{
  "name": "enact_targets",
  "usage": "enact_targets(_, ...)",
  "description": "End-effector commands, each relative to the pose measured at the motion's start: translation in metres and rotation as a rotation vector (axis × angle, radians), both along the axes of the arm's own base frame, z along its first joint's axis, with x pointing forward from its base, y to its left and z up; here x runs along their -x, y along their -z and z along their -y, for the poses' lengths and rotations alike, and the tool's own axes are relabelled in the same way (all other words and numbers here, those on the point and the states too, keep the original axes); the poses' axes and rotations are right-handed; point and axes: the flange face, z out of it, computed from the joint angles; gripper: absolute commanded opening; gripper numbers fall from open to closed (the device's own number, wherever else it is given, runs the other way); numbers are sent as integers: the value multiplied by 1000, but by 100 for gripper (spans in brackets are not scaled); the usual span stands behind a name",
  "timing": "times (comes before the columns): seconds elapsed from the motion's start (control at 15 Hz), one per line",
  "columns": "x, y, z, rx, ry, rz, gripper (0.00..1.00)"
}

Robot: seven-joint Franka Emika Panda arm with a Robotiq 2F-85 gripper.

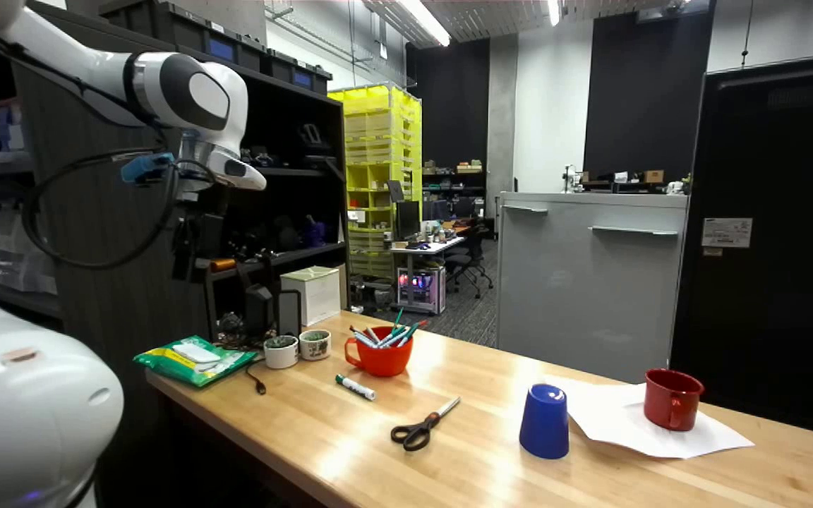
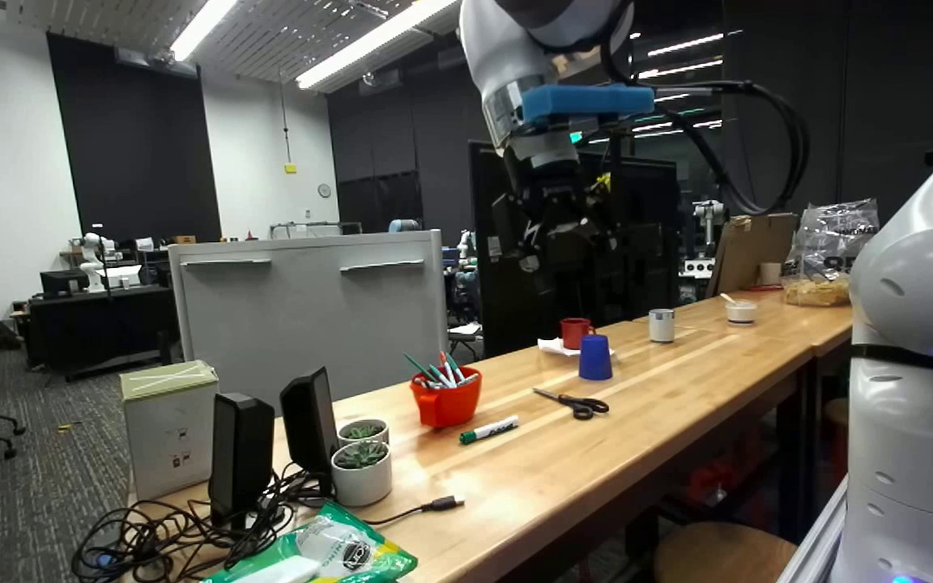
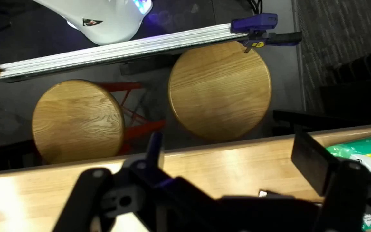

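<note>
My gripper (image 3: pixel 233 158) is open and empty, its fingers wide apart in the wrist view. In both exterior views the gripper (image 1: pixel 195 247) (image 2: pixel 551 231) hangs high above the wooden table, touching nothing. In the wrist view a cable plug (image 3: pixel 271 194) and a green packet (image 3: pixel 362 146) lie below it, partly hidden by the gripper. An orange-red mug (image 1: pixel 382 361) holds several markers. A green-capped marker (image 1: pixel 355 387) and black-handled scissors (image 1: pixel 417 432) lie near it. A blue cup (image 1: pixel 545 422) stands upside down. A dark red mug (image 1: pixel 672 400) stands on white paper (image 1: pixel 611 416).
Two potted succulents (image 2: pixel 362 482) (image 2: pixel 364 431), black speakers (image 2: pixel 240 461) with tangled cables and a box (image 2: pixel 168 429) stand at one table end. A white-grey mug (image 2: pixel 662 325) and bowl (image 2: pixel 741 311) stand farther along. Round stools (image 3: pixel 219 91) (image 3: pixel 77 120) stand beside the table edge (image 3: pixel 204 145).
</note>
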Motion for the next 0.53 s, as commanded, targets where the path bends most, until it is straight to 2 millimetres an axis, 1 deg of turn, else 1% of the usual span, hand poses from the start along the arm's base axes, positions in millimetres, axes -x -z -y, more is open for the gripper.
enact_targets(0.0,-8,-1,20,-5,36,16,100)
enact_targets(0.13,-14,-1,39,-14,72,21,100)
enact_targets(0.27,-19,0,64,-17,116,25,100)
enact_targets(0.47,-26,-2,109,-10,194,33,100)
